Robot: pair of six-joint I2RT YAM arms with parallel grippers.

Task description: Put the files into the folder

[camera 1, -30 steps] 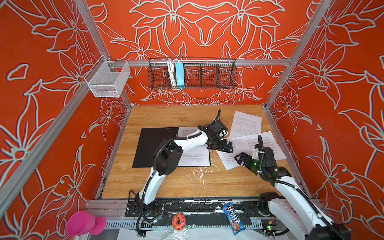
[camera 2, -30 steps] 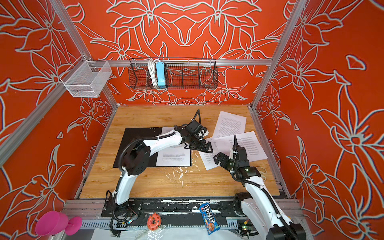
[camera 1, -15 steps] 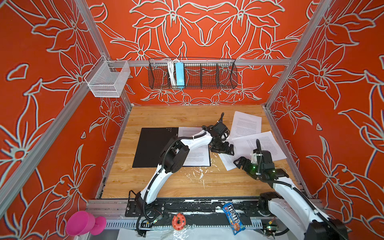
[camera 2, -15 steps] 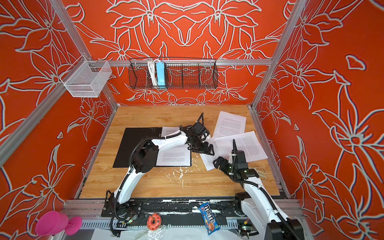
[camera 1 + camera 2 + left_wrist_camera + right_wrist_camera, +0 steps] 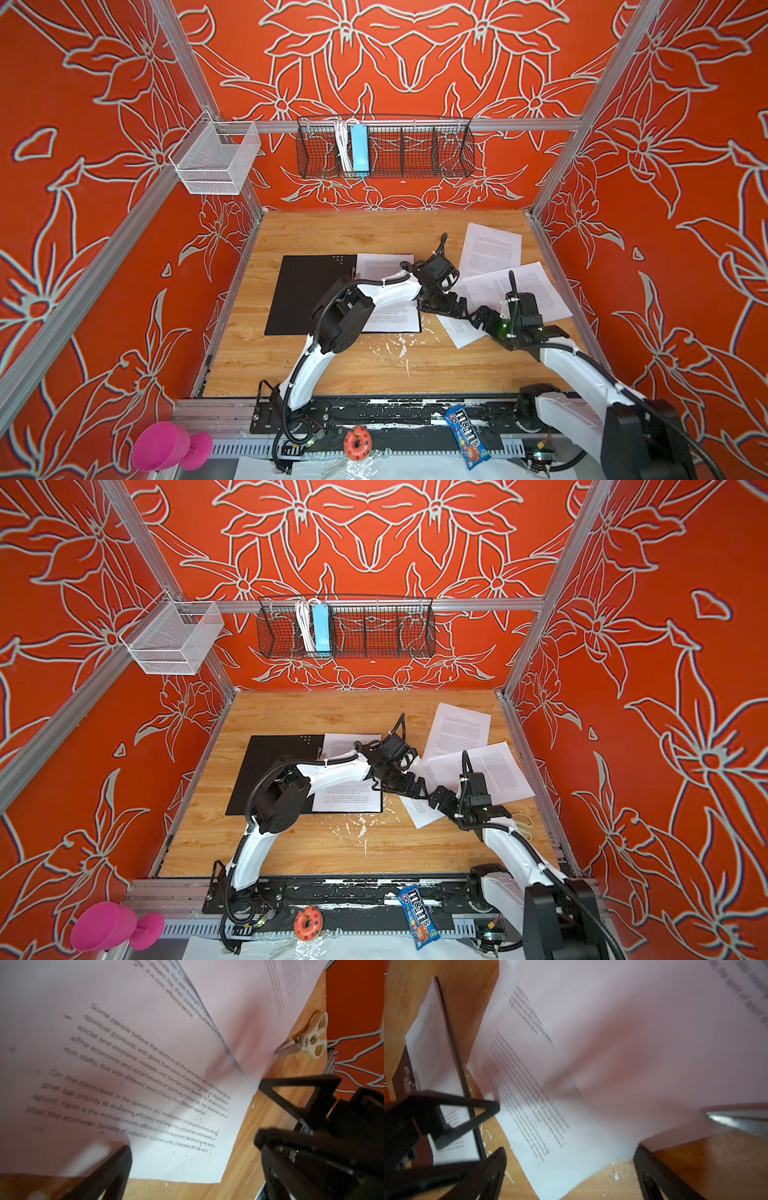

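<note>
The folder lies open and black side up on the left of the wooden table, with one of the files on its right half. Three more files lie loose and overlapping on the right: a far one, a middle one and a near one. My left gripper hangs open over the near sheet's left part. Close beside it my right gripper is open over the same sheet, near its front corner. Neither holds anything. In the wrist views each gripper straddles paper and bare wood.
Cream-handled scissors lie by the right wall, blades over the sheets' edge. On the back wall hang a black wire basket with a light-blue power strip and, on the left wall, a white mesh basket. A candy bag, toy donut and pink cup lie in front.
My left gripper has moved from beside the folder's right edge toward the front, onto the near loose sheet, ending close to the right gripper. The right gripper has barely shifted. Both stayed open.
</note>
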